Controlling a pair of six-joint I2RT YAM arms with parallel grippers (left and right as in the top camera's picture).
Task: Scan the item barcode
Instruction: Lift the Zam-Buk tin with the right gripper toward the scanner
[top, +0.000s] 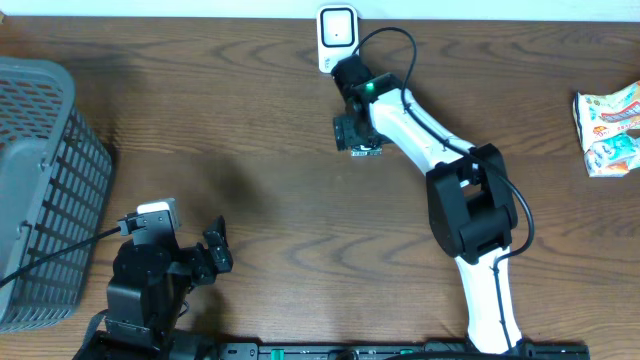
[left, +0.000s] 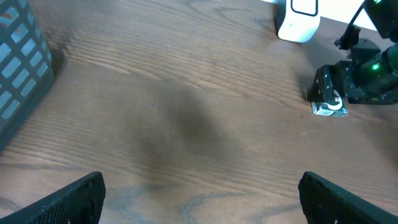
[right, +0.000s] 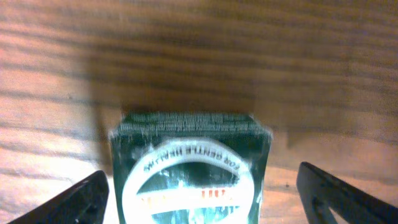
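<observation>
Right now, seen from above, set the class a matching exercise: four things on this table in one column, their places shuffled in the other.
Things:
1 basket
2 scanner
3 snack packets
4 green box

Places:
A right edge
B between the open fingers of the right gripper
C left edge
D far edge, middle

Pairs: 1-C, 2-D, 3-A, 4-B

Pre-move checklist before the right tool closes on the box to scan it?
1. Right tool open: ok.
2. Box between its fingers: ok, gaps show on both sides, not gripped.
3. Box resting on the table: ok.
4. Scanner close to the box, nothing between them: ok.
5. Barcode face located: cannot tell, the label is blurred.
6. Left tool open and away from the box: ok.
</observation>
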